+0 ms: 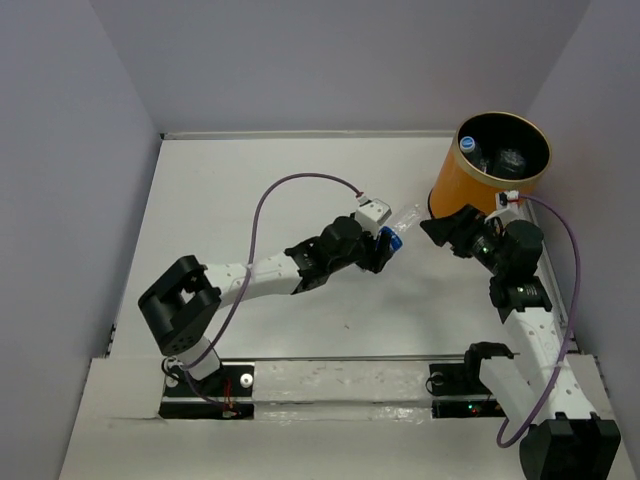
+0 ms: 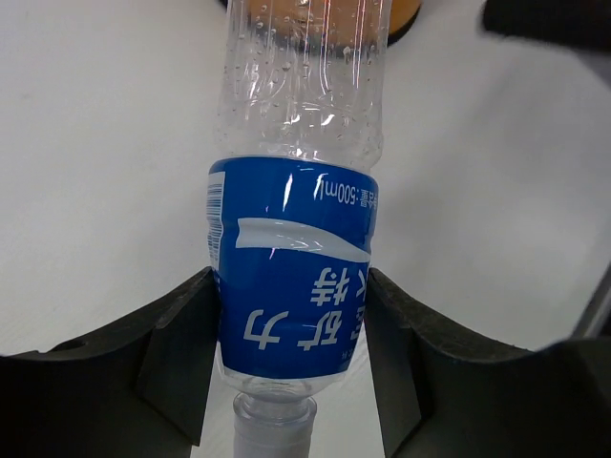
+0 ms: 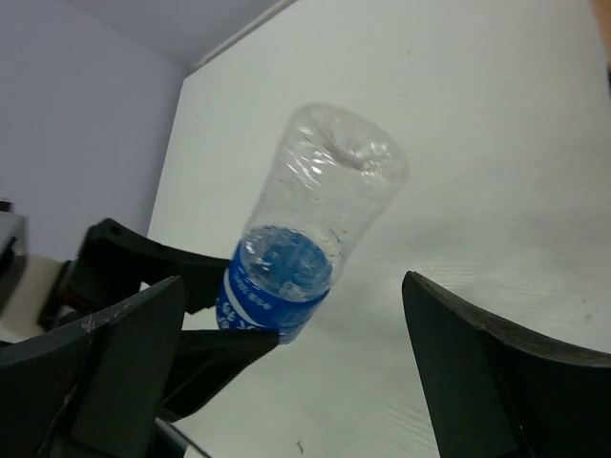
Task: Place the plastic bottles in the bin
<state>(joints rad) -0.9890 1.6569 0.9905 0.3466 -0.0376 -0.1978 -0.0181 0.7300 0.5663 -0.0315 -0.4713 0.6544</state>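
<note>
The left tool (image 1: 383, 247) is clamping the clear blue-labelled plastic bottle (image 1: 404, 221), its base pointing at the wide-apart right tool (image 1: 447, 224) beside the orange-yellow bin (image 1: 458, 187).

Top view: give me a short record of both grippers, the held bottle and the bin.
left gripper: shut on the bottle, at its label near the neck
right gripper: open, facing the bottle's base, not touching it
bottle: clear, blue label, base toward the bin
bin: upright, far right corner
in bin: other bottles
</note>
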